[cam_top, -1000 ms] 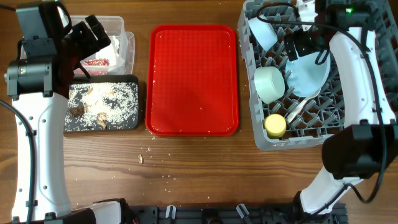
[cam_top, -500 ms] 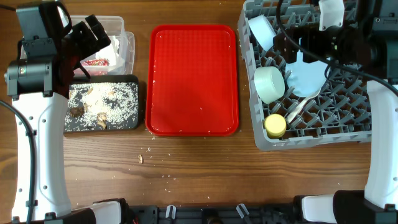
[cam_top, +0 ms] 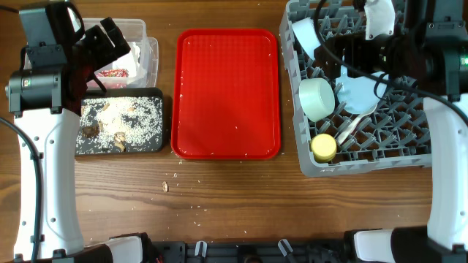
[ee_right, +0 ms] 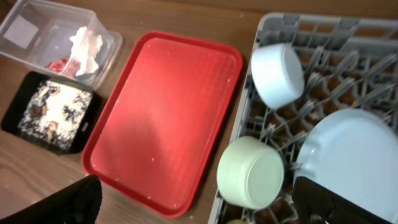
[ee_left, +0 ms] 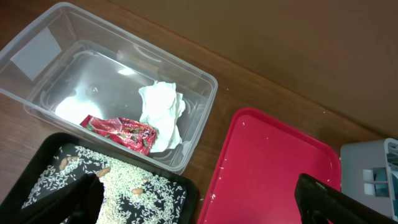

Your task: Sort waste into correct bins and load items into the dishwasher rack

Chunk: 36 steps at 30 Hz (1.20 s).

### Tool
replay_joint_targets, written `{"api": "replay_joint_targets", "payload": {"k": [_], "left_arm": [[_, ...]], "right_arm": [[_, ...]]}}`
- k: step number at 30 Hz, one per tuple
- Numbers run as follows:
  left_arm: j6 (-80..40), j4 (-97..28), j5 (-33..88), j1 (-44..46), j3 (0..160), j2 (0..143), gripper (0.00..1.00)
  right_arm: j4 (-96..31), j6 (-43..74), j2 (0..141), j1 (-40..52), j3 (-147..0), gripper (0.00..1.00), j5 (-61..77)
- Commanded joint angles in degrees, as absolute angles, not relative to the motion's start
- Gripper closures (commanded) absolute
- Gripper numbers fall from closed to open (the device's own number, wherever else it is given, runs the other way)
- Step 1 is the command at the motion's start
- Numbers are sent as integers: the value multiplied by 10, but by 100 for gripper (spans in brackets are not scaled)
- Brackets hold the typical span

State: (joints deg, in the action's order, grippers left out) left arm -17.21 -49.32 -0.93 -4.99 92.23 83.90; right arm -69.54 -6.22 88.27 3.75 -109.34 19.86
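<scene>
2 bowls [ee_right: 277, 71] [ee_right: 250, 172], 1 plate [ee_right: 351, 158], 1 cup [cam_top: 323, 147] and 1 white utensil [cam_top: 351, 128] sat in the rack [cam_top: 409, 146]. 1 napkin [ee_left: 161, 112] and 1 wrapper [ee_left: 121, 130] lay in the tub [ee_left: 205, 81]. Scraps [cam_top: 91, 130] and rice covered the black tray [ee_left: 59, 138]. 1 red tray [cam_top: 227, 91] lay on the wooden table [cam_top: 241, 204], crumbs [cam_top: 165, 185] nearby. My left gripper [ee_left: 196, 193] and right gripper [ee_right: 196, 186] gaped wide, holding nothing.

Laboratory-style robot workbench: a bare wooden table [cam_top: 234, 201] carries a staged dishwasher rack [cam_top: 365, 167], red tray [cam_top: 227, 95] and clear tub [cam_top: 148, 52].
</scene>
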Motion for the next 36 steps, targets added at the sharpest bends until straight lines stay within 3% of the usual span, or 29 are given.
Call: {"api": "replay_joint_targets", "payload": {"k": [1, 22, 36], "left_arm": [[-167, -492, -5, -53, 927, 842, 0], [-167, -492, -5, -53, 927, 842, 0], [-167, -492, -5, -53, 927, 842, 0]], "right_arm": [[-622, -69, 824, 41, -1045, 0, 163], [41, -89, 321, 36, -195, 0, 166], [60, -84, 98, 37, -3, 0, 173]]}}
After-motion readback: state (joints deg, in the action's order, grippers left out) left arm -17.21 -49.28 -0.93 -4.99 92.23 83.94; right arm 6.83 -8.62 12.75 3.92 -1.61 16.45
